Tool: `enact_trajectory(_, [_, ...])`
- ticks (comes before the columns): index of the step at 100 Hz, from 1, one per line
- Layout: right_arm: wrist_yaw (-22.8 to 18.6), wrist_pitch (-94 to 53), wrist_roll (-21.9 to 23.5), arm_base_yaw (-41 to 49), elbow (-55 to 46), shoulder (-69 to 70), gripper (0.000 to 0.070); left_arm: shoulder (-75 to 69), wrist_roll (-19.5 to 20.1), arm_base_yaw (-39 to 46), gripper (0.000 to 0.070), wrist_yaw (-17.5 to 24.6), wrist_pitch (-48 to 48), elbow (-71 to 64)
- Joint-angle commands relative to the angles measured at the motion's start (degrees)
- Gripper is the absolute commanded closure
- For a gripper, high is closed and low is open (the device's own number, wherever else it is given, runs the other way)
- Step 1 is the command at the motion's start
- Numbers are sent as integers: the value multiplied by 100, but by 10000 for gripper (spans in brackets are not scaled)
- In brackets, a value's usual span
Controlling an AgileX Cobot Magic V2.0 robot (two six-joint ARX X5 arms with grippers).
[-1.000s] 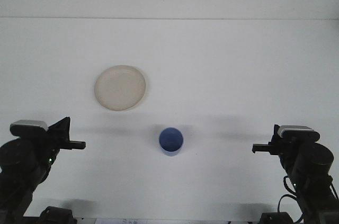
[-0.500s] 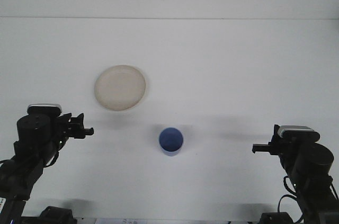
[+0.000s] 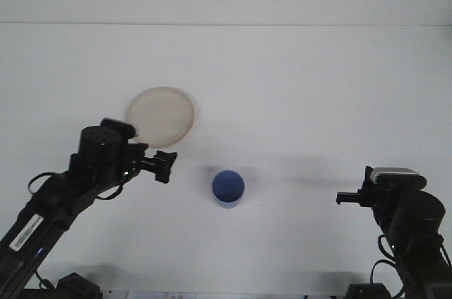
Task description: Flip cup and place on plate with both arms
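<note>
A blue cup (image 3: 228, 189) stands on the white table near the front middle, its open mouth facing up. A cream plate (image 3: 162, 115) lies behind it to the left. My left gripper (image 3: 168, 166) has reached in high over the table, just in front of the plate and a short way left of the cup, apart from both. Its arm covers the plate's front-left rim. My right gripper (image 3: 340, 198) rests at the front right, well away from the cup.
The white table's (image 3: 311, 101) far edge runs across the top of the view.
My left arm has swung forward and to the right, from the front-left corner to a spot between the plate and the cup. The right arm, cup and plate have not moved.
</note>
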Motion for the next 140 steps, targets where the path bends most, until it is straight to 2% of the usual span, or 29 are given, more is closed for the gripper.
enact_trajectory(1, [17, 52, 61, 7, 35, 17, 700, 455, -39, -326, 143, 37, -26, 345])
enact_trajectory(23, [20, 52, 59, 7, 35, 17, 700, 1762, 83, -1152, 143, 37, -442, 1263])
enact_trajectory(38, [20, 50, 59, 7, 35, 15, 700, 2286, 216, -1526, 143, 37, -525, 1403])
enact_trajectory(68, [17, 52, 61, 7, 35, 15, 700, 3150, 269, -1816, 152, -31, -490, 1403])
enact_trajectory(74, [17, 52, 59, 7, 35, 15, 700, 3300, 271, -1814, 184, -31, -424, 1403])
enact_trajectory(77, [17, 52, 59, 7, 35, 15, 700, 3370, 271, -1814, 231, -31, -398, 1403])
enact_trajectory(83, [17, 50, 61, 7, 35, 15, 700, 3480, 308, -1814, 384, -31, -382, 1405])
enact_trajectory(84, [17, 52, 59, 7, 35, 15, 700, 3491, 326, -1814, 439, -31, -382, 1405])
enact_trajectory(89, [17, 50, 59, 7, 35, 15, 700, 3526, 380, -1814, 616, -31, -411, 1405])
enact_trajectory(93, [17, 50, 61, 7, 35, 15, 700, 3528, 382, -1816, 697, -31, -428, 1408])
enact_trajectory(111, [17, 48, 59, 7, 35, 15, 700, 3425, 535, -1729, 696, -131, -748, 1711])
enact_trajectory(130, [20, 48, 59, 7, 35, 15, 700, 3416, 957, -1346, 696, -1169, -1502, 2653])
enact_trajectory(140, [17, 50, 59, 7, 35, 15, 700, 3416, 1091, -951, 696, -1320, -1600, 3032])
